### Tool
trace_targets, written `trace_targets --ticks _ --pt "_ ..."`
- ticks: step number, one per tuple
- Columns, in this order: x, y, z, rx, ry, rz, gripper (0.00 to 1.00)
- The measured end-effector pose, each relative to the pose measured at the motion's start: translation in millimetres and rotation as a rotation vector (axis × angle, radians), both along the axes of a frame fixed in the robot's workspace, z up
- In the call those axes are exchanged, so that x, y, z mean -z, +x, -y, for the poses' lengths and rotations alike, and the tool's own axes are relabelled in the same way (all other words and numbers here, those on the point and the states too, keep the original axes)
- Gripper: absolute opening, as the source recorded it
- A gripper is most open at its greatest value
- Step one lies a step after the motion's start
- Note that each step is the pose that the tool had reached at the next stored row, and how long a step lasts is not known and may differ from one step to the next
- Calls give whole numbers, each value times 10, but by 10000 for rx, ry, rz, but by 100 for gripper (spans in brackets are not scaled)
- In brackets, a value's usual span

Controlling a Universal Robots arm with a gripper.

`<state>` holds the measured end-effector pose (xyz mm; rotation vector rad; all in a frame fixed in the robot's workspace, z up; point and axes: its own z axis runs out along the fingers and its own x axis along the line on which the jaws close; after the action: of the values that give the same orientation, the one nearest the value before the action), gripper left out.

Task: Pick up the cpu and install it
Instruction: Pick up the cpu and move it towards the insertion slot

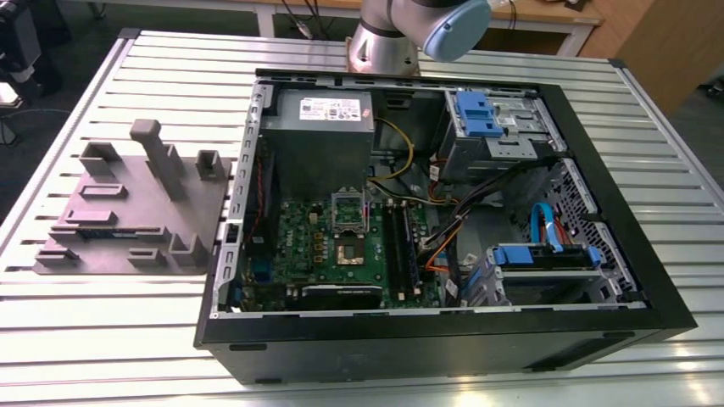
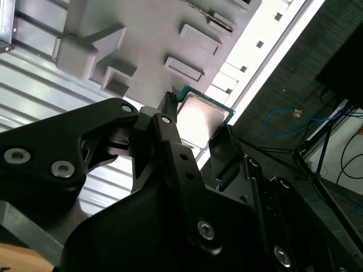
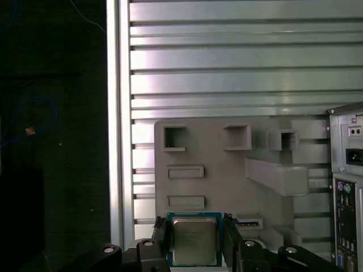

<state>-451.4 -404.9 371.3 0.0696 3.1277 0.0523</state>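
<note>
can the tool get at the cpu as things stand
Probably yes: in the first wrist view the tool is right at the cpu by the grey fixture's edge, with nothing between them.

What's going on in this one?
The arm's gripper is closed on the cpu by two opposite edges, over the grey fixture tray that sits beside the open computer case. The chip is lifted off the tray. Inside the case, the motherboard socket stands open, with nothing installed yet.
</note>
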Motion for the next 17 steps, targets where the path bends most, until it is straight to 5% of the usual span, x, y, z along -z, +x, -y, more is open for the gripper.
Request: trace_targets --ticks 17 --pt "-154 0 0 0 1 2 47"
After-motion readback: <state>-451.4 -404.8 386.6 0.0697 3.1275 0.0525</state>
